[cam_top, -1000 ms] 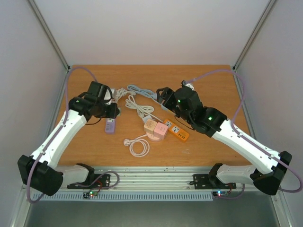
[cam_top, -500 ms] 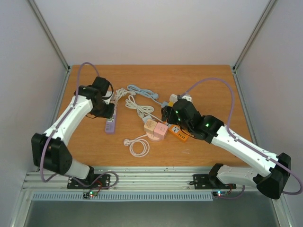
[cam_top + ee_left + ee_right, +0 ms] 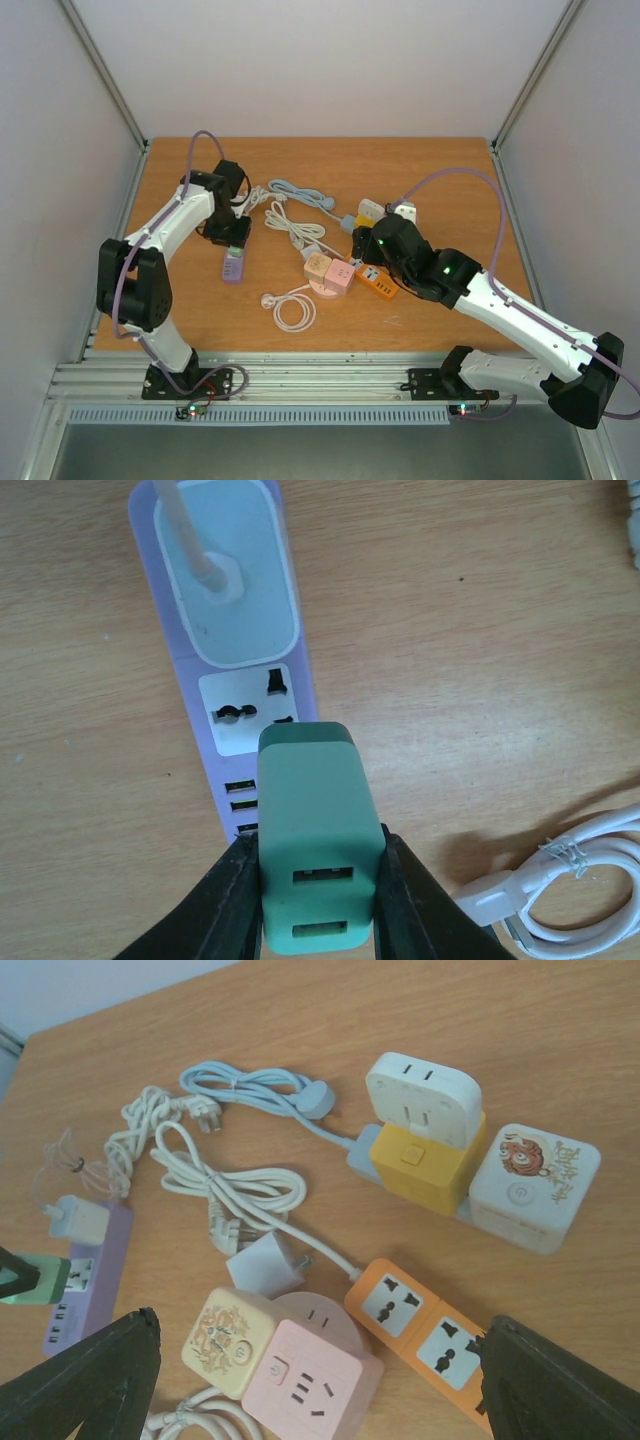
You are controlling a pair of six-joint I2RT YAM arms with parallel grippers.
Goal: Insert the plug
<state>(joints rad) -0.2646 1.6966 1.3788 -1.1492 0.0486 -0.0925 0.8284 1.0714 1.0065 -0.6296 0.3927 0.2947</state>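
Left end effector is clamped on the green plug over the purple strip beside its free socket, right end effector gapes wide, so I'd square the plug up and press straight down.

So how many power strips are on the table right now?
4: a purple strip at the left, a pink and cream one in the middle, an orange one beside it, and a yellow and white one farther back. None looks hidden.
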